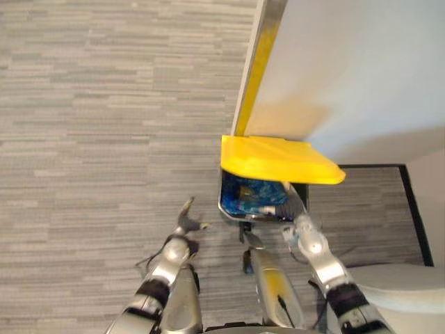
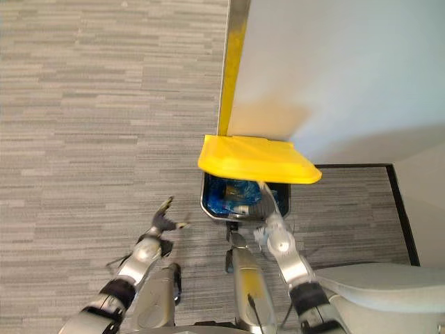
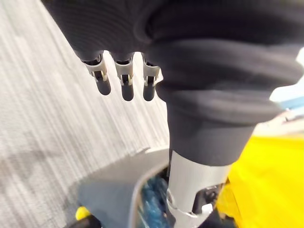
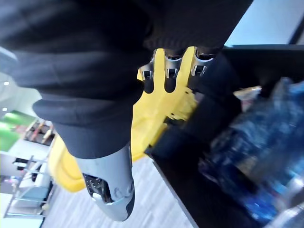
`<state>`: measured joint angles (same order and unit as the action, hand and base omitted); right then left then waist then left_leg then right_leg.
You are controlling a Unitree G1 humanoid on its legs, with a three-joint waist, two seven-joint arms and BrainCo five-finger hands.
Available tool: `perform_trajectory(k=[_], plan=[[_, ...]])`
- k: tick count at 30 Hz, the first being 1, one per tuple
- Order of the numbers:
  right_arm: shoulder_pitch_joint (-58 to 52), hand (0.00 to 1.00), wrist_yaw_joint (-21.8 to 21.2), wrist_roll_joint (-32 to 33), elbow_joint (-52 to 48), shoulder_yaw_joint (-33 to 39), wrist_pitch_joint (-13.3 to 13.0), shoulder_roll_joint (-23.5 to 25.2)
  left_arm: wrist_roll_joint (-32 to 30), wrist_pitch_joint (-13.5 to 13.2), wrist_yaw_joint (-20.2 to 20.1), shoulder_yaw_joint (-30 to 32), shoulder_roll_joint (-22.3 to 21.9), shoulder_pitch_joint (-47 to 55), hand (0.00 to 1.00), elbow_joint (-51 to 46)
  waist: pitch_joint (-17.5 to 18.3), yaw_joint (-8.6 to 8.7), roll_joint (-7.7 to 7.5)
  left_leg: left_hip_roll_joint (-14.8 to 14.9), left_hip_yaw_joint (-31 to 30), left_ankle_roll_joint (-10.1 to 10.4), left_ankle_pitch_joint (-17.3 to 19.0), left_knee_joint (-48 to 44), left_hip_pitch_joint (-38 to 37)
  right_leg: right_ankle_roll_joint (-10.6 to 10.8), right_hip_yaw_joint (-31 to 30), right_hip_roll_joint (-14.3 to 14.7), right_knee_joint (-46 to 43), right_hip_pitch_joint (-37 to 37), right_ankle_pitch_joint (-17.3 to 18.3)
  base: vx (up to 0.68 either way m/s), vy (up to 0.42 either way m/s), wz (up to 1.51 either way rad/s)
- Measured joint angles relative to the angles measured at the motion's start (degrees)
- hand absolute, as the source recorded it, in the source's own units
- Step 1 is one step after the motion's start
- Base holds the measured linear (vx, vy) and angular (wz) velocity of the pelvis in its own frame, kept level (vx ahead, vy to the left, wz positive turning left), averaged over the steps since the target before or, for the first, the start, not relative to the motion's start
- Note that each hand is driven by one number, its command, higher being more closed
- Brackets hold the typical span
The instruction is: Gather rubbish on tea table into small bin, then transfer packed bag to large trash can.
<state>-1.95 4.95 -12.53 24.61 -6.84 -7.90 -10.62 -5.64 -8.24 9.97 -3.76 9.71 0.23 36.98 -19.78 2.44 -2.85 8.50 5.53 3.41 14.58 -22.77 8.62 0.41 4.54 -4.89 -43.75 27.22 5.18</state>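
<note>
large trash can (image 1: 227, 206): I'm seeing it standing on the grey carpet (image 1: 104, 125), against the foot of a white wall (image 1: 361, 62). Dark body, mouth facing up at me.
yellow lid (image 1: 278, 160): it's standing raised, tipped up over the far side of the can and covering part of the mouth.
packed bag (image 1: 250, 191): blue and crumpled, it's sitting inside the can under the lid. In the right wrist view I'm getting it (image 4: 256, 156) low in the dark body.
right hand (image 1: 297, 217): I'm holding it at the near right rim of the can, fingers pointing into the mouth just under the lid edge. Its fingers (image 4: 170, 78) are hanging loose and straight, gripping nothing. I'm not seeing it touching the bag.
left hand (image 1: 186, 220): it's hovering over the carpet just left of the can, apart from it. Its fingers are spread and relaxed, carrying nothing. Its wrist view is catching the can's rim and the lid (image 3: 266, 180) past the thumb.
yellow strip (image 1: 259, 62): it's running up the wall's left edge, right to the can.
</note>
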Motion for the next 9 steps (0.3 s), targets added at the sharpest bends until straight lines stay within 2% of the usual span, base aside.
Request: perform_trajectory(k=[1,2,3,4,5,7,9], plan=[[-3.97,0.00,-0.93,-0.81,1.33,2.69,-0.10,0.63,1.13,-0.14,-1.23,1.66,0.09,4.99,0.00,-3.13,2.06,0.02,0.10,0.00,0.00,0.36,-0.90,1.79,-0.20,0.59,-0.64,-1.03,-3.45,-3.39,2.00,0.00,-0.101,-0.13],[-8.03,0.00,-1.64,-1.13,2.59,5.10,-0.10,0.60,2.33,-0.40,-2.37,3.32,0.17,9.86,0.00,-6.59,4.07,-0.28,-0.61,-0.43,-0.05,1.16,-1.44,2.63,0.30,3.14,-2.14,-1.88,-1.10,-8.08,5.19,-0.01,-0.134,-0.13],[-9.26,0.00,-1.76,-1.11,3.34,6.06,-0.23,0.53,2.84,-0.48,-2.60,3.74,0.18,11.38,0.00,-7.67,4.35,-0.15,-0.69,-0.64,-0.30,1.52,-1.83,3.02,0.57,3.52,-2.19,-1.63,0.54,-8.60,6.20,-0.02,-0.128,-0.06],[-9.74,0.00,-1.91,-1.11,4.25,7.10,-0.23,0.35,3.04,-0.48,-2.99,4.27,0.05,12.49,0.00,-8.22,4.47,-0.03,-0.30,-0.82,-0.37,1.81,-2.54,3.81,0.57,3.97,-2.28,-1.35,2.09,-8.97,6.51,-0.01,-0.141,-0.03],[-11.39,0.00,-2.24,-1.07,6.63,8.99,-0.17,0.18,4.41,-0.78,-4.41,5.30,-1.66,14.20,0.00,-8.44,6.53,-0.21,0.83,-0.58,-0.34,1.89,-5.57,7.83,0.11,4.03,-1.86,-0.51,7.30,-9.97,6.61,0.01,-0.141,-0.07],[-12.04,0.00,-2.63,-0.90,9.56,10.19,-0.39,-0.52,6.60,-1.20,-5.31,5.92,-3.93,16.38,0.00,-9.33,9.14,-0.24,1.84,-0.02,0.73,2.34,-8.43,12.68,-0.93,4.00,-1.72,0.67,14.83,-12.32,6.62,0.02,-0.143,-0.27],[-11.95,0.00,-2.81,0.48,11.61,11.44,-0.44,-0.55,9.15,-1.63,-6.79,5.91,-4.56,16.71,0.00,-9.62,9.91,-0.50,2.31,0.11,1.79,2.81,-10.04,15.05,-1.41,3.96,-1.90,1.14,21.15,-14.40,6.60,-0.03,-0.094,-0.25]])
